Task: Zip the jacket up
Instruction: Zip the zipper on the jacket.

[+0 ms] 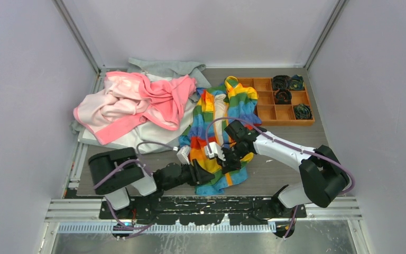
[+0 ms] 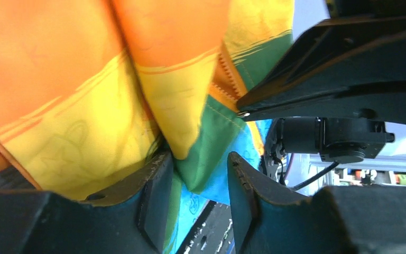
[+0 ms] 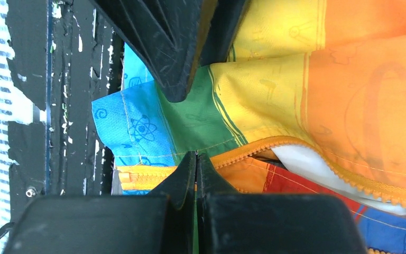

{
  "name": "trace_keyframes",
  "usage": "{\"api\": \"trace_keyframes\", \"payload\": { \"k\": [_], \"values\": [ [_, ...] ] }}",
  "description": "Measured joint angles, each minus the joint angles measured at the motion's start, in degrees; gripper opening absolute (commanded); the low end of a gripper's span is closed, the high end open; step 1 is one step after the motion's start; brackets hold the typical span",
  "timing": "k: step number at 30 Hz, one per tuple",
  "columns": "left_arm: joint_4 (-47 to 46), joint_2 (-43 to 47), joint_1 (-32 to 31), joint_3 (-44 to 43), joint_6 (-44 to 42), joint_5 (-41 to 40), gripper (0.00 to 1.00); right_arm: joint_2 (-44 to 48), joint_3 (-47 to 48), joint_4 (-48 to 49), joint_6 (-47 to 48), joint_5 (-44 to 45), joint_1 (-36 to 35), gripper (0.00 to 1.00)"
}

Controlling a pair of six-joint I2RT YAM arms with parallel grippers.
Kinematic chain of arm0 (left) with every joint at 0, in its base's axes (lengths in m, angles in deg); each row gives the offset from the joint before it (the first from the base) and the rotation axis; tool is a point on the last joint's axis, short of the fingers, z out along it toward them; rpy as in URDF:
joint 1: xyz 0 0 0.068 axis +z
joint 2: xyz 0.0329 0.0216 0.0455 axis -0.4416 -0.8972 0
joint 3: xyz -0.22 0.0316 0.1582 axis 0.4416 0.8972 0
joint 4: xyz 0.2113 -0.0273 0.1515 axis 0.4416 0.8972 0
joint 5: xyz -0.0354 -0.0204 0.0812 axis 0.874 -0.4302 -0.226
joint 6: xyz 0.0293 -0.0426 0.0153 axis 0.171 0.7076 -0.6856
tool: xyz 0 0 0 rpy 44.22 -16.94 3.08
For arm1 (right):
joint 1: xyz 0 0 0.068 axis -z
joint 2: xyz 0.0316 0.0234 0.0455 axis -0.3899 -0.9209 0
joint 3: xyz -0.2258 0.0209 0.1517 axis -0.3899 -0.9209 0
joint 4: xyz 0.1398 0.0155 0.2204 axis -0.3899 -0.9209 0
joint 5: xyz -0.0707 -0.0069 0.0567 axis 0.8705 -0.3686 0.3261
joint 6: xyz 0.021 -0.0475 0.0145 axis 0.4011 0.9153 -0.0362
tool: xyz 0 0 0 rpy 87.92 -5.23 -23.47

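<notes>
The rainbow-striped jacket (image 1: 217,124) lies open in the middle of the table, with its cream lining (image 3: 317,164) showing. My left gripper (image 1: 203,174) is at the jacket's bottom hem. In the left wrist view its jaws (image 2: 200,185) stand apart, and a fold of green and yellow cloth hangs loose between them. My right gripper (image 1: 227,159) reaches in from the right. It (image 3: 196,154) is shut on the edge of the orange zipper (image 3: 296,145), near the green stripe. The left fingers (image 3: 174,47) show as black shapes just above it.
A pink garment (image 1: 137,103) lies heaped on a grey one (image 1: 164,67) at the back left. An orange compartment tray (image 1: 267,112) with dark rolled items (image 1: 283,82) sits at the back right. White walls close in both sides.
</notes>
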Motion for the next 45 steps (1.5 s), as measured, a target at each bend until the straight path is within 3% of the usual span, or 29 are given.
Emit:
{"api": "trace_keyframes", "payload": {
  "k": [4,8,14,16,19,24,28,33,39,45],
  "values": [
    [11.67,11.89,0.0,-0.07,-4.42,-0.59,0.47,0.0,0.0,0.59,-2.25,-0.61,0.26,0.01],
    [31.54,29.07,-0.11,-3.15,-12.02,-2.36,0.53,0.0,0.09,1.2,-4.7,-1.51,1.01,0.01],
    [47.21,49.7,-0.13,-5.03,-22.62,-6.19,0.93,0.0,1.01,2.05,-8.81,-2.71,2.56,0.01],
    [47.52,53.96,-0.13,-3.65,-24.5,-6.99,0.92,-0.02,1.4,2.16,-10.03,-3.08,3.02,0.01],
    [46.56,56.37,-0.13,-0.72,-27.74,-6.34,0.82,-0.5,2.16,2.27,-11.67,-3.58,3.61,0.01],
    [46.42,52.48,-4.74,-0.22,-36.89,-4.48,0.81,-2.16,3.02,2.25,-13.18,-4.04,4.02,0.01],
    [45.11,43.58,-18.86,-3.06,-49.81,-11.67,0.84,-2.73,3.26,2.16,-13.75,-4.13,4.02,0.01],
    [38.71,30.12,-29.05,-7.61,-64.3,-24.48,0.86,-2.97,3.3,2.14,-13.99,-4.44,4.02,0.01],
    [29.22,15.52,-31.63,-14.97,-75.91,-36.35,0.85,-3.23,3.32,2.08,-14.19,-4.55,4.13,0.01],
    [22.71,5.88,-31.61,-20.15,-82.34,-43.89,0.71,-3.23,3.34,2.03,-14.19,-4.61,4.13,0.01]
  ]
}}
